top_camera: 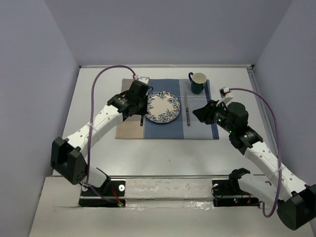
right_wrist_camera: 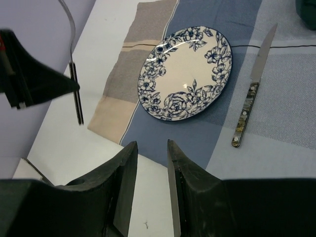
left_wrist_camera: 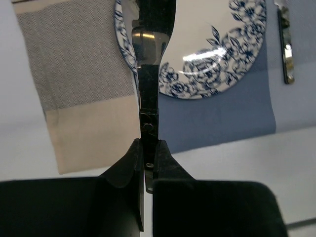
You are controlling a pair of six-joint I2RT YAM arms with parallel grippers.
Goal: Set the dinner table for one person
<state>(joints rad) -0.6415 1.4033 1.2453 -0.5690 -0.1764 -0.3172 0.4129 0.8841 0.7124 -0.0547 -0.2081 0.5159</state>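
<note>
The left tool (left_wrist_camera: 148,148) is clenched on the dark riveted handle of a slim metal utensil (left_wrist_camera: 148,84). The utensil's shiny neck crosses the left rim of a round white plate with blue flowers (left_wrist_camera: 207,44) at upper centre. The right tool (right_wrist_camera: 152,148) stands released and grasps nothing, low in its view over the blue-and-tan checked cloth placemat (right_wrist_camera: 192,133). A mottled-handled steel knife (right_wrist_camera: 247,111) lies right of the plate. A dark green mug (top_camera: 197,83) stands at the placemat's upper right. The large matte white rectangular surface (top_camera: 163,153) fills the overhead view's middle, between lavender walls (top_camera: 29,74).
</note>
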